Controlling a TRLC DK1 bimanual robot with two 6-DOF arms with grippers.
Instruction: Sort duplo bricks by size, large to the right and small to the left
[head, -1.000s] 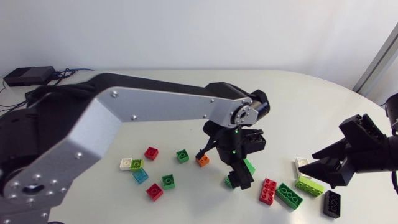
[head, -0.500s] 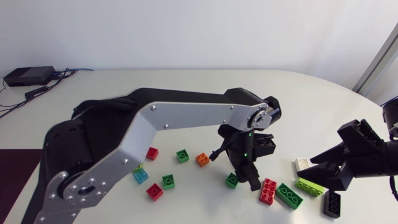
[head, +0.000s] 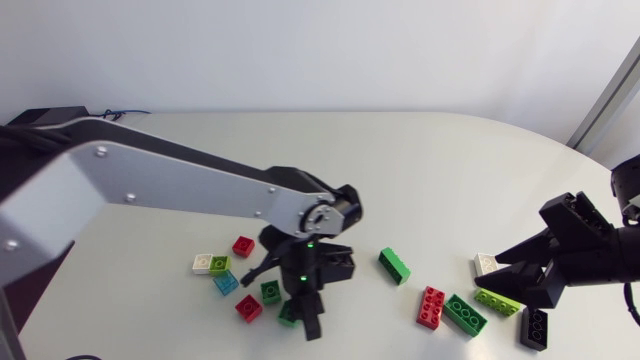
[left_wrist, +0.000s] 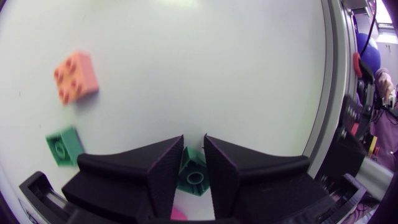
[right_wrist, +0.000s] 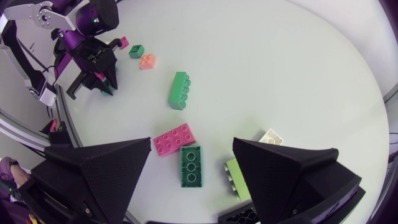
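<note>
My left gripper (head: 303, 322) is shut on a small green brick (head: 288, 314) near the table's front edge, beside the small bricks. In the left wrist view the same brick (left_wrist: 193, 175) sits pinched between the two fingers of that gripper (left_wrist: 194, 140). Close by lie a small green brick (head: 271, 291), a red one (head: 248, 307) and a blue one (head: 225, 282). My right gripper (head: 494, 272) stands open at the right. It hangs above the large bricks: lime (head: 497, 299), dark green (head: 466, 314), red (head: 432, 306) and black (head: 534, 327).
A long green brick (head: 394, 265) lies alone in the middle. A white brick (head: 203, 263), a lime one (head: 220, 264) and a small red one (head: 243, 246) sit at the left. Ahead of my left gripper lie an orange brick (left_wrist: 74, 76) and a green one (left_wrist: 63, 146). Another white brick (head: 486, 263) is under my right gripper.
My left gripper closed on the small green brick and carried it left and toward the front, to the small bricks. The long green brick now lies uncovered. My right arm stayed put.
</note>
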